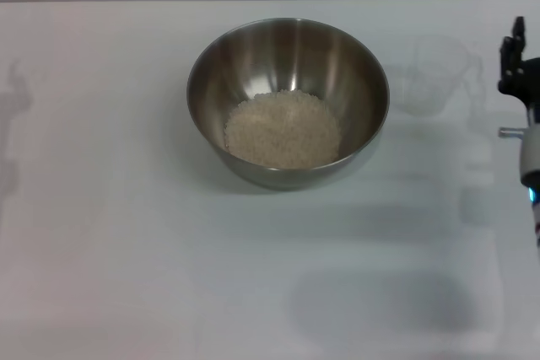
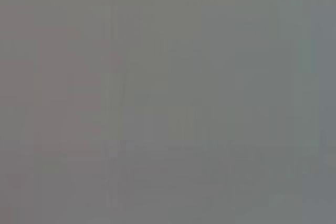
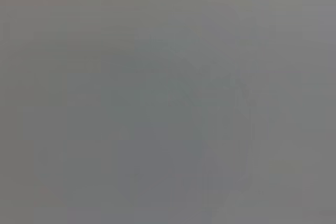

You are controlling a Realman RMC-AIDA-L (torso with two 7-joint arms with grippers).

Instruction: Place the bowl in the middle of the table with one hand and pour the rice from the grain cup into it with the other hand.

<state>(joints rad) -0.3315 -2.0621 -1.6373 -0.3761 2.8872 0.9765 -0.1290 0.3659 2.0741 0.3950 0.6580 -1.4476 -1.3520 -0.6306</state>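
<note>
The steel bowl point(image 1: 288, 100) stands on the white table point(image 1: 126, 250), a little behind its middle. A mound of rice point(image 1: 283, 128) lies in the bottom of the bowl. The clear grain cup point(image 1: 437, 73) stands upright on the table to the right of the bowl, apart from it, and looks empty. My right gripper point(image 1: 511, 52) shows at the right edge of the head view, just right of the cup and apart from it. My left gripper is out of view. Both wrist views show only a flat grey surface.
Faint shadows of the arms fall on the table at the far left and lower right. The table's back edge runs along the top of the head view.
</note>
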